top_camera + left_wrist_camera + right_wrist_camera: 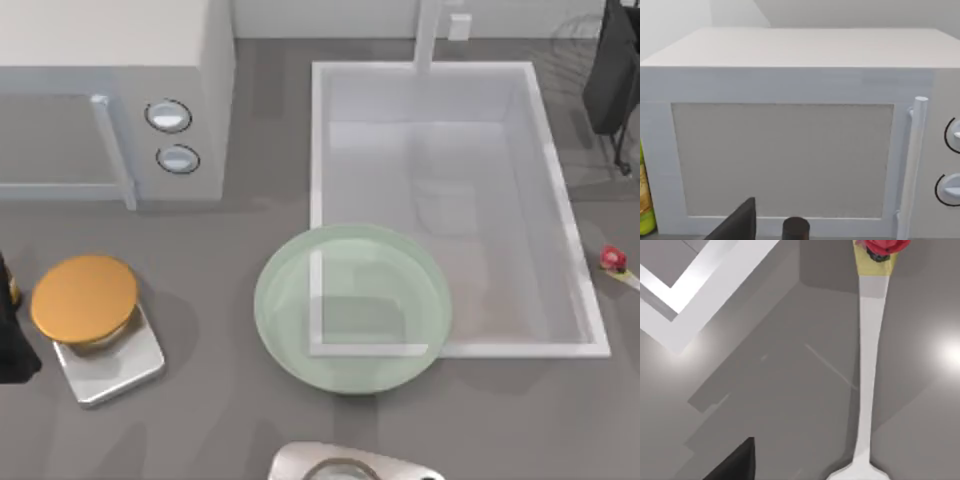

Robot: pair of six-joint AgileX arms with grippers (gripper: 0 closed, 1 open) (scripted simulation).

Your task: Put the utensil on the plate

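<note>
The utensil (615,262), a white spoon with a red-pink knob, lies on the grey counter at the right edge of the top view, just right of the sink. The right wrist view shows its thin handle (867,365) close up, with the knob (882,246) at one end. The plate (290,300), a wide pale green glass dish, rests over the sink's near left corner. My right arm (612,70) is out of the top view, off its right edge. My left arm (8,335) is parked at the left edge.
A white microwave (110,90) stands at the far left, facing my left wrist camera. The white sink (565,230) fills the right middle. An orange disc on a square steel base (85,300) sits near left. A metal object (350,465) lies at the front edge.
</note>
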